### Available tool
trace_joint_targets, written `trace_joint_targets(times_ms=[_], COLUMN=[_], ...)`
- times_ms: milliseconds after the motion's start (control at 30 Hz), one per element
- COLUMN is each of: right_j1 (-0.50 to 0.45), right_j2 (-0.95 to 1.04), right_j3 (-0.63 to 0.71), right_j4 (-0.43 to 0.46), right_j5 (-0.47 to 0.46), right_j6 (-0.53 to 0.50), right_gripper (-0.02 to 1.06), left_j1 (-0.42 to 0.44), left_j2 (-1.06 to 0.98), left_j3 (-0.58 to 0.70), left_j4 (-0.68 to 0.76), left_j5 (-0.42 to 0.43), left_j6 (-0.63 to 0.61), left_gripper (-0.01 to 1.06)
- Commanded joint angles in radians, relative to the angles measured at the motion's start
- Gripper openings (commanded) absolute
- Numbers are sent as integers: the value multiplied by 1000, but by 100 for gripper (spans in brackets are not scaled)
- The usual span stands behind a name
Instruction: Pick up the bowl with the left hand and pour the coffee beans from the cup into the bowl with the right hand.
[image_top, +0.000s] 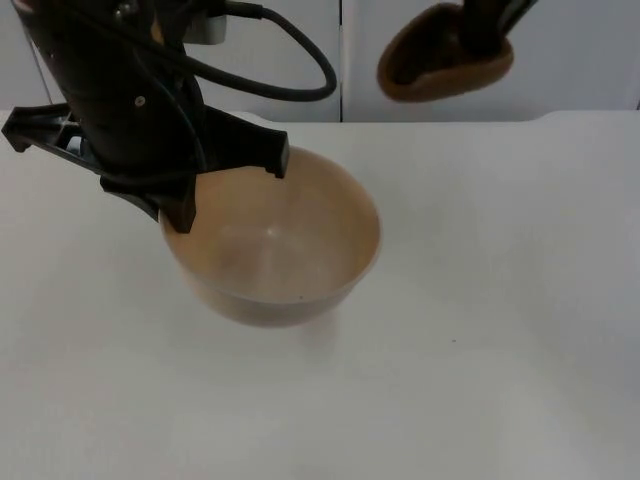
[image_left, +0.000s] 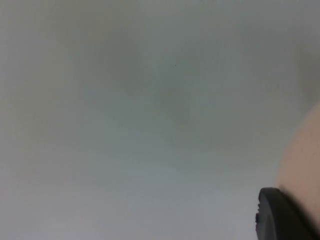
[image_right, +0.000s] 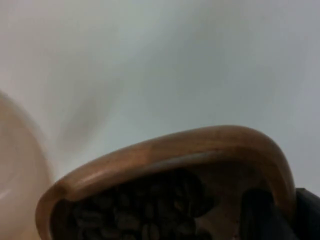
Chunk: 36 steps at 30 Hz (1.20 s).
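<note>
Left claw (image_top: 232, 188) is clamped on the near-left rim of the bowl (image_top: 275, 240), one finger inside, one outside. The bowl looks lifted well above the table (image_top: 500, 300), its inside bare, so the pickup looks done. Right claw (image_top: 480, 35) grips the cup (image_top: 440, 60), held high near the partition wall (image_top: 580, 50), well apart from the bowl. Coffee beans (image_right: 140, 215) sit in the cup; the pour is left. Open table right of the bowl gives room to bring the cup over its rim.
</note>
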Motion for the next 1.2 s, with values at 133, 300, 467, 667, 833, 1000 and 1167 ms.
trace_joint_targets(times_ms=[133,300,467,667,833,1000,1167], right_j1=[79,147,197,212,212,212,212], right_j2=[-18,-18,-18,-18,-18,-18,-18], right_j3=[-5,-5,-5,-5,-5,-5,-5], right_j4=[-16,-147,-259,-332,-336,-340,-346], right_j5=[2,2,2,2,2,0,-7], right_j6=[5,32,39,39,39,39,49], right_gripper=[0,0,0,0,0,0,0], left_j1=[-2,-2,-2,-2,-2,-2,-2], left_j2=[-6,-6,-6,-6,-6,-6,-6], left_j3=[-5,-5,-5,-5,-5,-5,-5], left_j4=[-10,-10,-10,-10,-10,-10,-10], left_j5=[-4,-4,-4,-10,-10,-12,-16], left_j6=[-10,-10,-10,-10,-10,-10,-18], left_gripper=[0,0,0,0,0,0,0])
